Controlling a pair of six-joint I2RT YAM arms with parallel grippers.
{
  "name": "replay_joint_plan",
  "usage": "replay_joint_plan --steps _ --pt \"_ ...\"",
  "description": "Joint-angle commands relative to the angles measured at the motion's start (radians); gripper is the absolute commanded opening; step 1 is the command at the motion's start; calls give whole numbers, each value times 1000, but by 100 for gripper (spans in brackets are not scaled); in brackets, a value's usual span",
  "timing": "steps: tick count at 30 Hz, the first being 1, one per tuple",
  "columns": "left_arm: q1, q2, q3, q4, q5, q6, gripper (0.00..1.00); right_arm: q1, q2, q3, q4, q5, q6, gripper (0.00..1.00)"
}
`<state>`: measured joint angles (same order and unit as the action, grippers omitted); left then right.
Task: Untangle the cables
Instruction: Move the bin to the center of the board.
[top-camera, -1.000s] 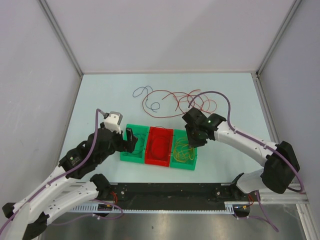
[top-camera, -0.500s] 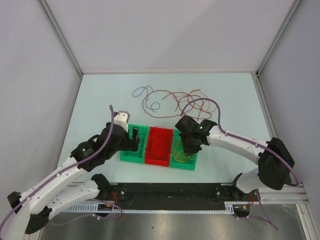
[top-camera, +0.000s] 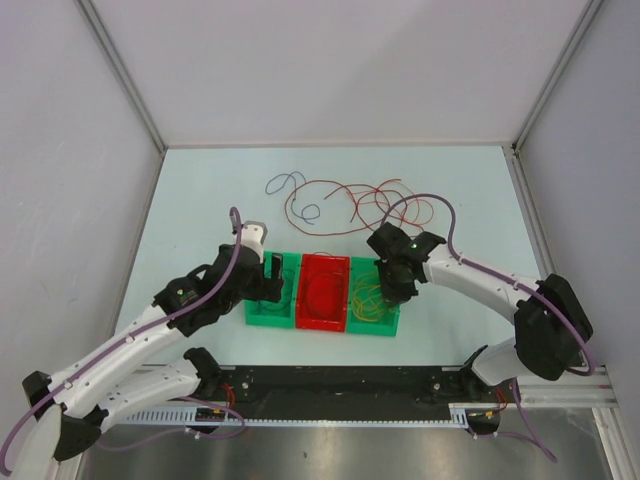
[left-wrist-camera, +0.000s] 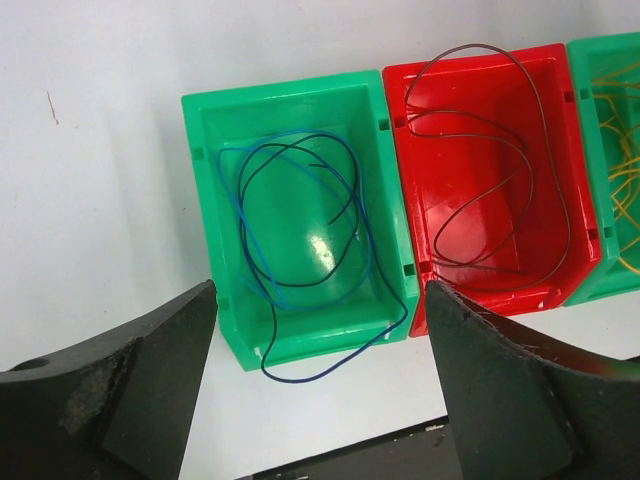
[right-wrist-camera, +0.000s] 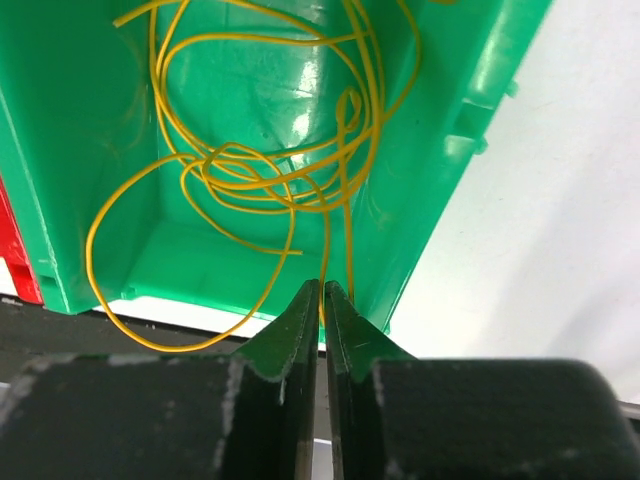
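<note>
My right gripper (right-wrist-camera: 322, 292) is shut on a yellow cable (right-wrist-camera: 325, 245) whose loops lie in the right green bin (right-wrist-camera: 430, 150); one loop hangs over the bin's near wall. In the top view this gripper (top-camera: 395, 290) sits over that bin (top-camera: 390, 318). My left gripper (left-wrist-camera: 318, 300) is open and empty above the left green bin (left-wrist-camera: 215, 200), which holds blue cables (left-wrist-camera: 294, 380), one loop spilling over its near wall. The red bin (left-wrist-camera: 570, 120) holds a thin dark-red cable (left-wrist-camera: 470, 46). Loose red cables (top-camera: 360, 200) and a blue cable (top-camera: 290, 188) lie tangled on the table beyond the bins.
The three bins stand side by side near the table's front edge, with the black base rail (top-camera: 340, 385) just in front of them. Grey walls enclose the table on the left, right and far sides. Purple arm hoses (top-camera: 450, 215) arc over the right arm.
My left gripper has stayed above the left green bin. My right gripper dipped left over the right green bin, then shifted back right. The bins slid slightly right.
</note>
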<state>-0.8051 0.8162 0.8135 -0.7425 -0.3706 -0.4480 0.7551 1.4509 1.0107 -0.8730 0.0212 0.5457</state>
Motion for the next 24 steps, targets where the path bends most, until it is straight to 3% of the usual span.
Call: replay_joint_plan --steps 1,7,12,16,19,24 --pt "4 -8 26 14 -7 -23 90 -36 -29 -9 -27 11 -24 10" --pt "3 -28 32 2 -20 -11 90 -65 -12 -9 -38 59 -4 10" --pt "4 -29 46 -21 -59 18 91 -53 -37 6 8 -10 -32 15" --pt "4 -40 29 18 -50 40 92 18 -49 106 14 -92 -69 28" --pt "9 -29 27 17 -40 45 92 58 -18 209 -24 -92 -113 31" --pt "14 -31 24 31 -18 51 91 61 18 388 -66 29 -138 36"
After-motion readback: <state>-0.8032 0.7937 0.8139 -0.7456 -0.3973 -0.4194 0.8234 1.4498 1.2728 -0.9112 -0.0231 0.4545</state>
